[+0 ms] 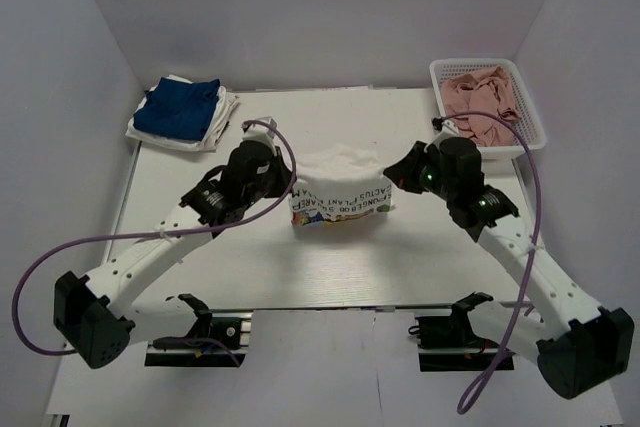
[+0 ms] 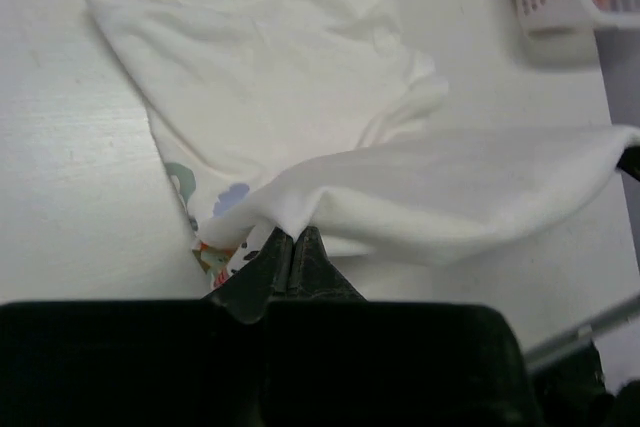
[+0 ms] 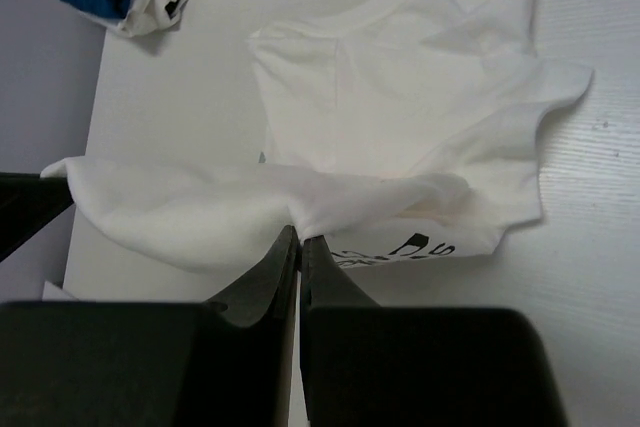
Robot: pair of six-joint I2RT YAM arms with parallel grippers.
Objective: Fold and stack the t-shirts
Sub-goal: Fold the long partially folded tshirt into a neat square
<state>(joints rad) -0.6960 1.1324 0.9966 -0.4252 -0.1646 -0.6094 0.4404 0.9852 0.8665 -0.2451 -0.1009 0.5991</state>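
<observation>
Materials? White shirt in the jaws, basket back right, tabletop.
The white shirt looks like soft matte knit, likely cotton: it drapes and creases. The basket seems white plastic, moulded lattice walls. The tabletop: whitish laminate or painted wood, faint grain lines.

"CACTUS PLANT" (upside down) on white t-shirt (image 1: pixel 340 190)

- Table (image 1: pixel 250 267): white top, matte, faint wood-grain streaks running left to right.
- Basket (image 1: pixel 532 107): white plastic, rectangular, slotted walls. Sits at far right corner of table, close to right wall, turned slightly off square to table edge.
- Pink cloth (image 1: pixel 485 97): dusty pink, crumpled, lies inside basket and fills most of it. Type of garment not discernible.
- Left wrist view: one corner of basket at top right edge, blurred, pink patch visible inside.
- Enclosure walls (image 1: pixel 330 17): plain pale grey-lilac panels at back and both sides of table.
</observation>
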